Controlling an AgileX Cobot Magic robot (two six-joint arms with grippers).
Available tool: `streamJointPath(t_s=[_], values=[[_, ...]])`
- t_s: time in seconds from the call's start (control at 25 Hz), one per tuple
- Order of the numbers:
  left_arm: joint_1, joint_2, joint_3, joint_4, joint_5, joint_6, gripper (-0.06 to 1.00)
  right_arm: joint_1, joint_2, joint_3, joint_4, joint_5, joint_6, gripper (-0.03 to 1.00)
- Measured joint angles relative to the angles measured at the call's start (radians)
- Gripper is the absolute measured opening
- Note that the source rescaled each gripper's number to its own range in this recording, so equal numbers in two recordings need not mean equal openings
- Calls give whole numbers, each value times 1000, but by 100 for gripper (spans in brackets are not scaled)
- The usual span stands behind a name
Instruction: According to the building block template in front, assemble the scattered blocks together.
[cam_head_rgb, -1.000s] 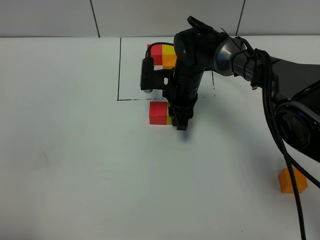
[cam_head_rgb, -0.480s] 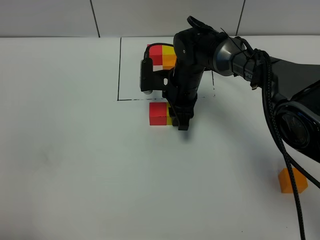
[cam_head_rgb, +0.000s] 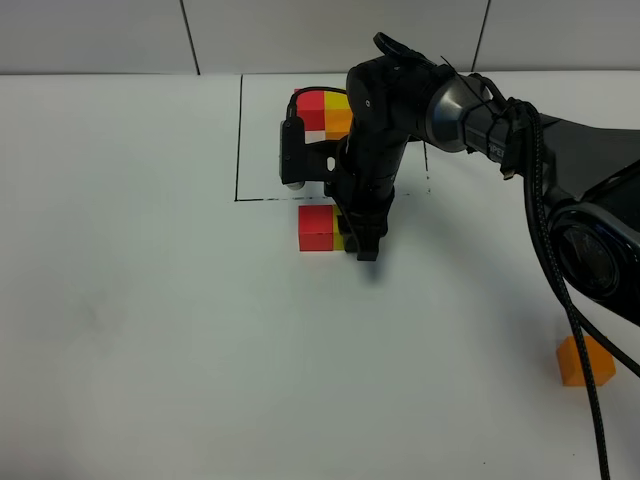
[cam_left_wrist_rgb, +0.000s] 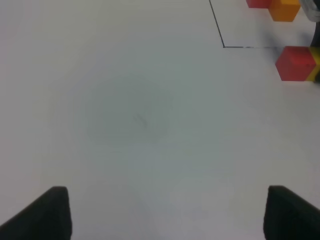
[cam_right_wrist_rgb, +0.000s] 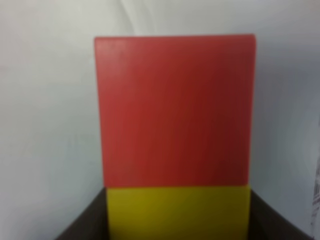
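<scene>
Just above the middle of the high view, the right gripper (cam_head_rgb: 358, 243) is clamped on the yellow block (cam_right_wrist_rgb: 178, 215), which touches the red block (cam_head_rgb: 316, 226). It looks light, stiff and smooth: hold opposite flat faces. The left gripper (cam_left_wrist_rgb: 167, 214) stands apart.

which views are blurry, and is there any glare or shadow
Right wrist view: very close, red block and yellow block soft-edged, filling the frame. Left wrist view: mildly blurred, no glare. Exterior high view: sharp, even light, faint shadow beside the right pincer.

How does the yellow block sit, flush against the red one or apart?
Flush. In the right wrist view the yellow block meets the red block along one straight edge with no gap showing.
</scene>
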Motion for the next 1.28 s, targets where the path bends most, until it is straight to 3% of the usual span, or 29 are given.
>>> streamJointPath(t_s=[0.32, 0.4, 0.68, 0.8, 1.04, 1.28], values=[[0, 0, 0, 0, 0, 0, 72, 0, 0, 0, 0, 0, -1, 0], [0, 0, 0, 0, 0, 0, 72, 0, 0, 0, -3, 0, -1, 5], [0, 0, 0, 0, 1, 0, 72, 0, -16, 3, -37, 2, 58, 62], [0, 0, 0, 0, 1, 0, 72, -16, -68, 3, -36, 24, 141, 70], [0, 0, 0, 0, 1, 0, 72, -120, -181, 18, -13, 150, 378, 72], [0, 0, 0, 0, 1, 0, 72, -240, -349, 266, -25, 118, 697, 72]])
